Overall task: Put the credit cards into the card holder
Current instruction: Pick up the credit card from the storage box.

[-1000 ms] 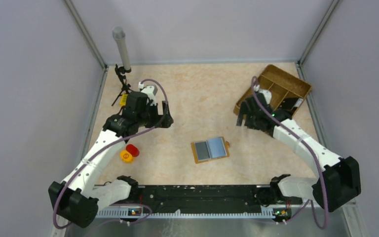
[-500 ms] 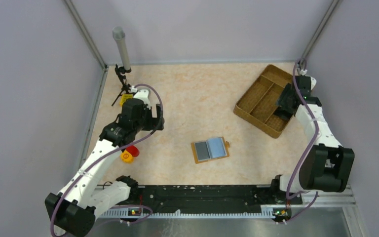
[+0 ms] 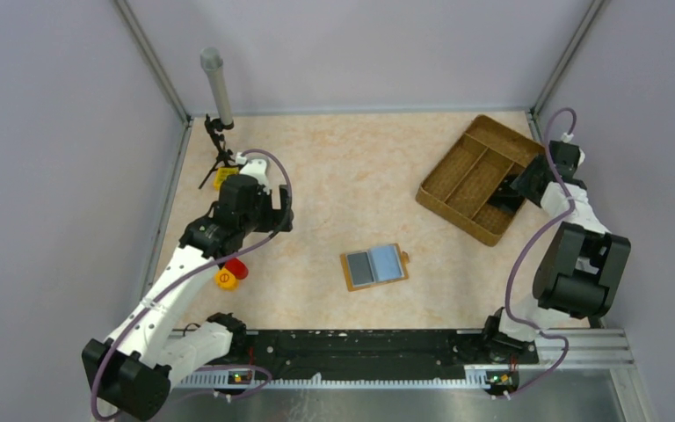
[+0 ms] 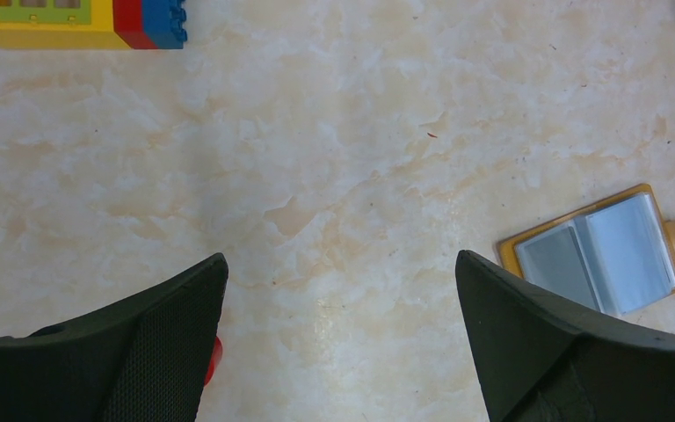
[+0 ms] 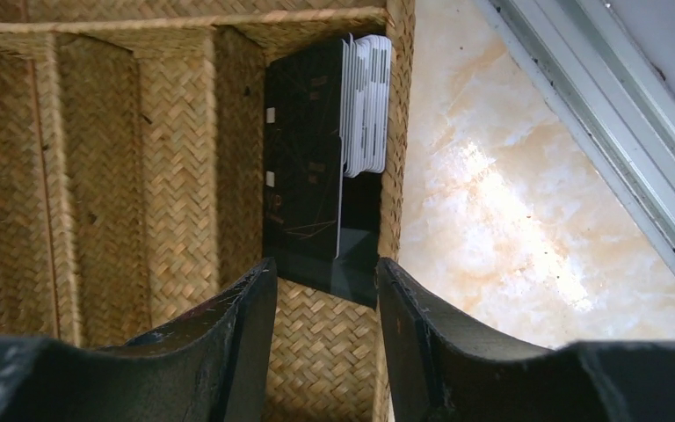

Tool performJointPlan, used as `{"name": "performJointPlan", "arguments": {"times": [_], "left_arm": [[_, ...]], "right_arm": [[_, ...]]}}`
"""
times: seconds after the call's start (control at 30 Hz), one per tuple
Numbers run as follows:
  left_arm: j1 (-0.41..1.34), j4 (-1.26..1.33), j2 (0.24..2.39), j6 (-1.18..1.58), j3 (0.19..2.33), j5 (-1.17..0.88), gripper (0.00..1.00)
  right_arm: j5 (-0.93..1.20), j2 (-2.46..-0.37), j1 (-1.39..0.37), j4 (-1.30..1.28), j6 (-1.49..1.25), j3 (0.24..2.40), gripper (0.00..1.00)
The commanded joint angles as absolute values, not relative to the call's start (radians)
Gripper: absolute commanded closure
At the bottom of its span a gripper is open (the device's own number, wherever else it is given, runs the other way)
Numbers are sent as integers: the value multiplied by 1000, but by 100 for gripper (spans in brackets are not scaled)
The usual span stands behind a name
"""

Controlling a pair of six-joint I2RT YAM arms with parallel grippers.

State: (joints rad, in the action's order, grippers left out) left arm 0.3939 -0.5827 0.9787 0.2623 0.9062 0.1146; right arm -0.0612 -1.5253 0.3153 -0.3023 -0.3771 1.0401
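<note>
The orange-tan card holder (image 3: pixel 374 266) lies open on the table's middle, with a grey card and a light blue card showing in its clear sleeves; the left wrist view has the card holder (image 4: pixel 593 255) at right. A stack of black credit cards (image 5: pixel 309 167) stands on edge in the woven tray's end compartment, with white-edged cards (image 5: pixel 367 101) beside it. My right gripper (image 5: pixel 325 286) reaches into that compartment, jaws partly apart, and the stack's near end lies between the fingertips without visible contact. My left gripper (image 4: pixel 338 264) hangs wide open over bare table, left of the holder.
The brown woven tray (image 3: pixel 470 171) sits at the back right, close to the cage rail (image 5: pixel 598 132). A yellow-red-blue toy block (image 4: pixel 70 18) and a grey post on a tripod (image 3: pixel 218 88) stand at back left. Small red and yellow pieces (image 3: pixel 231 272) lie under the left arm.
My right arm swung from the tray's left side round to its right end, and its jaws narrowed around the black cards' end. The left arm drew back slightly.
</note>
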Motion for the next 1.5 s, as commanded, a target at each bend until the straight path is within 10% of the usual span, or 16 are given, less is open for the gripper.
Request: {"name": "performJointPlan", "arguments": {"times": [0.0, 1.47], "left_arm": [[391, -541, 984, 250, 901, 121, 1], [387, -542, 997, 255, 899, 104, 1]], "right_arm": [[-6, -1577, 345, -229, -375, 1054, 55], [31, -1503, 367, -175, -376, 1067, 100]]}}
